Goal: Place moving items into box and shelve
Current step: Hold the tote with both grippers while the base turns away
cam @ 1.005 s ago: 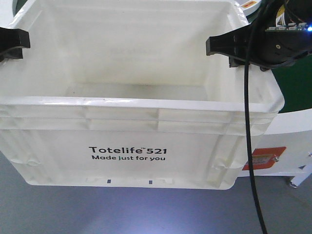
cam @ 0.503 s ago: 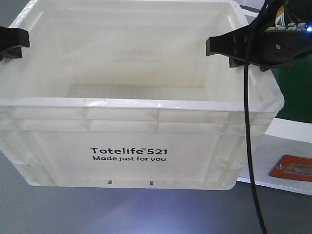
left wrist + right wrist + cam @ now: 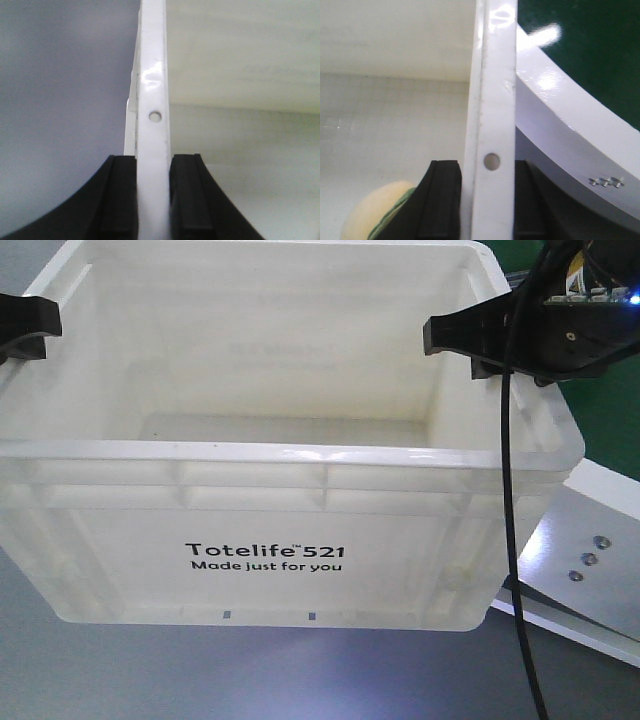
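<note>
Left wrist-mounted view: the left gripper [image 3: 152,192] is clamped on the white box [image 3: 260,560] rim, and the right gripper [image 3: 487,197] on the opposite rim. A pale yellow plush fruit [image 3: 372,212] is seen inside the box.

It looked like a robotics lab or workshop: bare grey floor [image 3: 100,670], a green worktable [image 3: 592,40] with a curved white edge, a screw-fastened metal plate [image 3: 555,540].

Lighting — bright, diffuse, from above. White box [image 3: 300,455] close to overexposed; glare streaks along its front rim, faint shadow at the inner floor's far edge. Blue LED [image 3: 635,297] flares slightly. Wrist views — soft close-range focus, specular spots on the curved white panel [image 3: 560,120].
</note>
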